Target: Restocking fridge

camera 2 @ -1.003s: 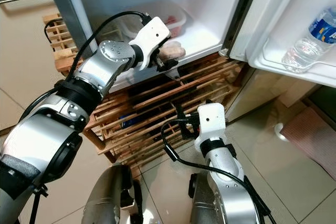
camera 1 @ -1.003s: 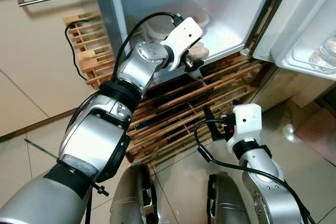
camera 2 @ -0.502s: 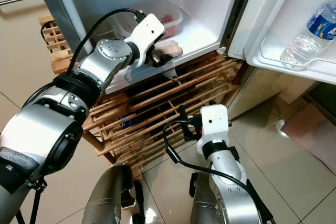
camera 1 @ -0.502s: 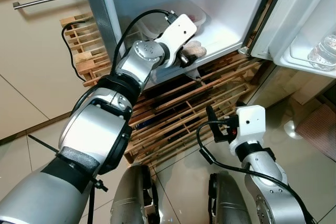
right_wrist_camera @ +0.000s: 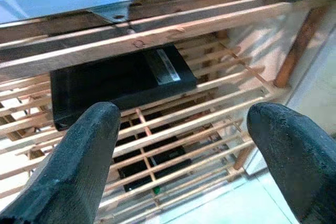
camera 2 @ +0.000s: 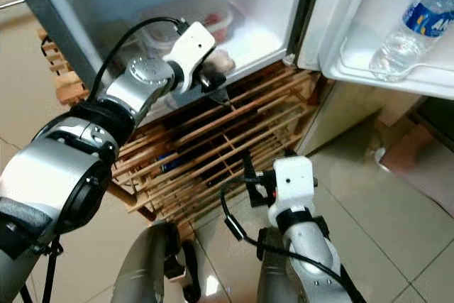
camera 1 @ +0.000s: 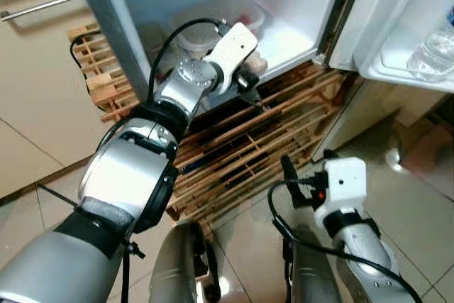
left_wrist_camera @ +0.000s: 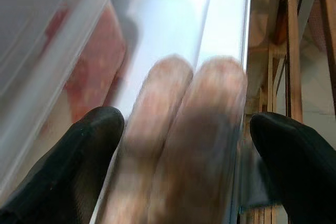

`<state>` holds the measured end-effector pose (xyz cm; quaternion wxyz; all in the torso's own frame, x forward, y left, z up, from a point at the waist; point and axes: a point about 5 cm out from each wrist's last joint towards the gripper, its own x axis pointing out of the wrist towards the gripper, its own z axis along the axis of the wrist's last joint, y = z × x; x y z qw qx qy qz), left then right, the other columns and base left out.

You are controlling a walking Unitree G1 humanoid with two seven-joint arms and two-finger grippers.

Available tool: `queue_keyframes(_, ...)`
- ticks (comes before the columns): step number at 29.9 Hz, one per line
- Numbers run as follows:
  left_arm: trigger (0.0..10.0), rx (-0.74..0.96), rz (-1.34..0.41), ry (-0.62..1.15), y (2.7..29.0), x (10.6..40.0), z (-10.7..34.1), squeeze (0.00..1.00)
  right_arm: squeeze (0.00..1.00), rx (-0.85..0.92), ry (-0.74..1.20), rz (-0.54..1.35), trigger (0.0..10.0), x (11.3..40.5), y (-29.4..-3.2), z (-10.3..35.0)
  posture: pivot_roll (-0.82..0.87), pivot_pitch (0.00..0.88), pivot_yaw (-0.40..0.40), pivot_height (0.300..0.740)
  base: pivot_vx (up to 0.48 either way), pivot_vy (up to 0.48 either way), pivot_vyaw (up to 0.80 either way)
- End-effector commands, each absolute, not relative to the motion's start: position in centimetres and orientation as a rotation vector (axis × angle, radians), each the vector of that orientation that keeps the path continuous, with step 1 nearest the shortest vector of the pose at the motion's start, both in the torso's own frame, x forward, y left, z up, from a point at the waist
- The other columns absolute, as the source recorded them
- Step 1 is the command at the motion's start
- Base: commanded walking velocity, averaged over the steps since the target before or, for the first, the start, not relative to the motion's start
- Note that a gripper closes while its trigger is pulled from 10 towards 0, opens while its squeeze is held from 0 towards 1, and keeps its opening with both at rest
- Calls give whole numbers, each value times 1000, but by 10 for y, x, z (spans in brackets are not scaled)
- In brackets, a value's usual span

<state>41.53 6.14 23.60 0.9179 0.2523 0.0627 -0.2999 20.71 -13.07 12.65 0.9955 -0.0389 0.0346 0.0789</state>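
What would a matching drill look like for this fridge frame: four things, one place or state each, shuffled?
Things:
1. sausages
2. water bottle
3. black box
4. right claw

Places or states:
A. in the open fridge door's shelf
B. open, held low before the wooden rack
C. inside the wooden rack, under the fridge
D. on the fridge floor, between the open left claw's fingers

Pairs: 1-D, 2-A, 3-C, 4-B
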Motion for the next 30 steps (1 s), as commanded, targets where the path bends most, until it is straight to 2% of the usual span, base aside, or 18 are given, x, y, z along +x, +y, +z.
queue_keyframes(1,10000,517,-603,139,61,416,238,0,0,-82,70,153,10000,203,-132,130,-277,235,102,642,0,0,0)
queue_keyframes(5,10000,490,-591,167,64,416,235,0,0,-82,78,147,10000,200,-132,129,-281,239,105,642,0,0,0)
queue_keyframes(6,4706,467,-589,189,65,416,233,0,0,-82,80,146,10000,199,-131,129,-283,238,107,642,0,0,0)
queue_keyframes(7,4706,467,-589,189,65,416,233,0,0,-82,80,146,10000,199,-131,129,-283,238,107,642,0,0,0)
queue_keyframes(8,824,455,-586,201,66,416,232,0,0,-81,82,146,10000,198,-131,129,-283,239,108,642,0,0,0)
queue_keyframes(9,0,435,-586,222,68,416,230,0,0,-81,84,145,10000,198,-131,130,-281,242,110,642,0,0,0)
queue_keyframes(21,0,349,-569,272,76,416,225,0,0,-78,92,143,10000,198,-129,130,-266,255,121,642,0,0,0)
queue_keyframes(30,0,403,-612,228,74,416,231,0,0,-79,92,143,10000,199,-129,131,-257,260,120,642,0,0,0)
